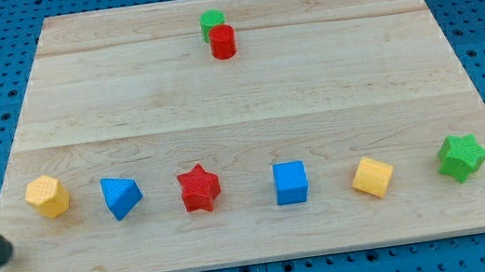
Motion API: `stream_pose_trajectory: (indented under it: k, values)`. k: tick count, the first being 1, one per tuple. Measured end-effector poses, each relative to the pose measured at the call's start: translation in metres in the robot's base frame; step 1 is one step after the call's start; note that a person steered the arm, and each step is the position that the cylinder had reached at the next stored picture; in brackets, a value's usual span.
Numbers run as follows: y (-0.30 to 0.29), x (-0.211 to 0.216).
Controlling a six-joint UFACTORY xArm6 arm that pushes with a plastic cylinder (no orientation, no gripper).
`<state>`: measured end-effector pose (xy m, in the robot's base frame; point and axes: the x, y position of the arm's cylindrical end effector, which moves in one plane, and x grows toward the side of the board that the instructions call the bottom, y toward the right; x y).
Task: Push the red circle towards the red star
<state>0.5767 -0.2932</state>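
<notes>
Tip (1,259): bottom-left board edge, touching nothing | red circle (223,42): far, top centre | red star (199,189): bottom row

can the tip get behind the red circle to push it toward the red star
Probably not directly: my tip sits at the view's bottom left, and the green cylinder touches the red circle on its far side from the red star.

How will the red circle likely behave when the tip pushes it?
The red circle is a short upright cylinder, so it probably slides rather than tips. Its round side may slip off my tip and veer. It touches the green block, which may get nudged.
</notes>
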Motion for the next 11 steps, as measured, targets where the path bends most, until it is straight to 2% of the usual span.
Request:
stream_pose_trajectory:
  k: [1,2,4,5,6,7,8,10,11]
  values:
    - [-0.011,-0.042]
    - [-0.01,-0.118]
    - [0.106,-0.27]
    - [0.167,-0.332]
    - [0.25,-0.363]
    - [0.304,-0.35]
    - [0.304,-0.302]
    - [0.229,-0.261]
    - [0.213,-0.221]
